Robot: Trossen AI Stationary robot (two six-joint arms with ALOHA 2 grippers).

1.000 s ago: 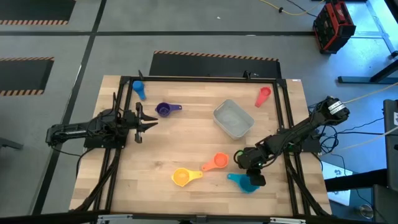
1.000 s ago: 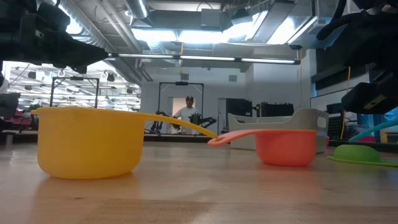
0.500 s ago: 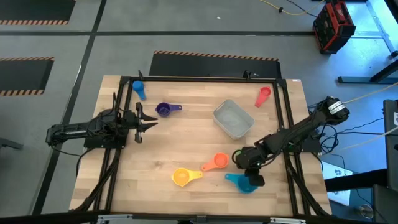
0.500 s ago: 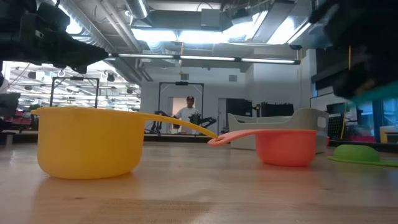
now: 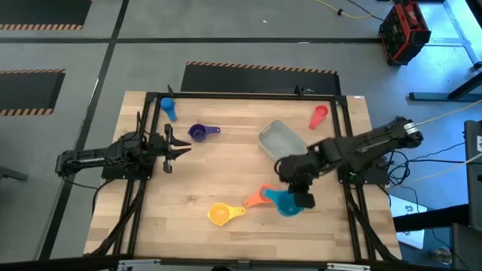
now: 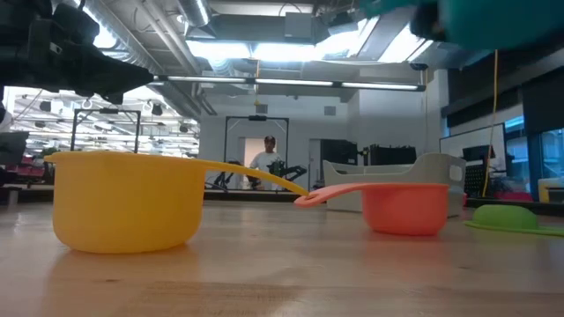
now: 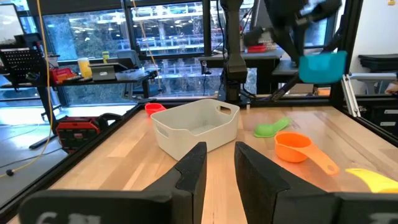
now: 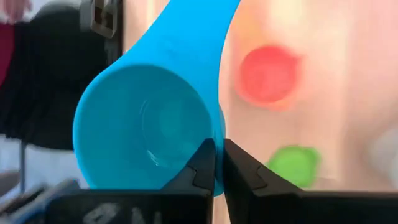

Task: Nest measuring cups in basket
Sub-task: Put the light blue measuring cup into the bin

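1 teal cup [image 5: 285, 202] — airborne — pinched in right gripper [image 5: 300, 197].

Seven measuring cups [image 5: 218, 214], one basket [image 5: 273, 134], two arms [image 5: 98, 159].

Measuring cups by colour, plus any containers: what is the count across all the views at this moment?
blue cup: 1
purple cup: 1
red cup: 1
orange cup: 1
yellow cup: 1
teal cup: 1
green cup: 1
basket: 1
Total: 8 things, 7 cups and 1 basket.
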